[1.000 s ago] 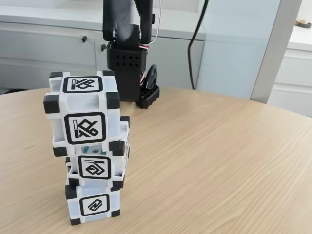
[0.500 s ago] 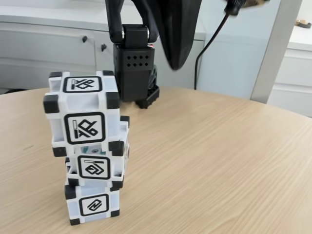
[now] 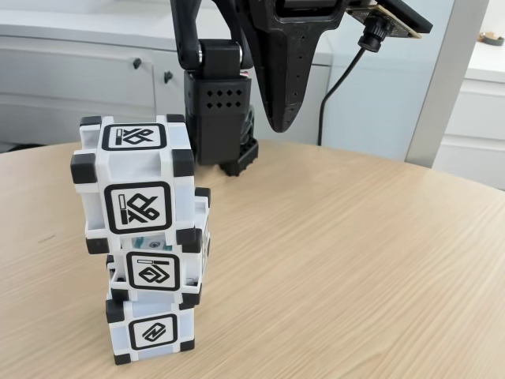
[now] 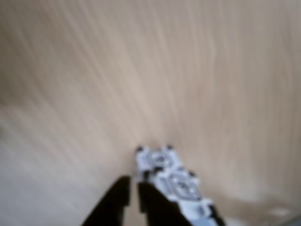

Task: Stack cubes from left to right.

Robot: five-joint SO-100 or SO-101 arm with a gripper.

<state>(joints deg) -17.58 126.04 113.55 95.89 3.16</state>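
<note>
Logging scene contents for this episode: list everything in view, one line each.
White plastic cubes with black corner blocks and black-framed symbols: three, stacked in one slightly uneven column at the left front of the table in the fixed view; top cube, middle cube, bottom cube.
Light wooden table: one, bearing the stack and the arm's base.
White cabinets: along the back wall, with dark knobs.
Black cable: one, hanging behind the arm.
Black robot arm base: one, at the table's far edge.
Black gripper: one, raised above the table, clear of the stack, fingers nearly together, holding nothing.
</note>
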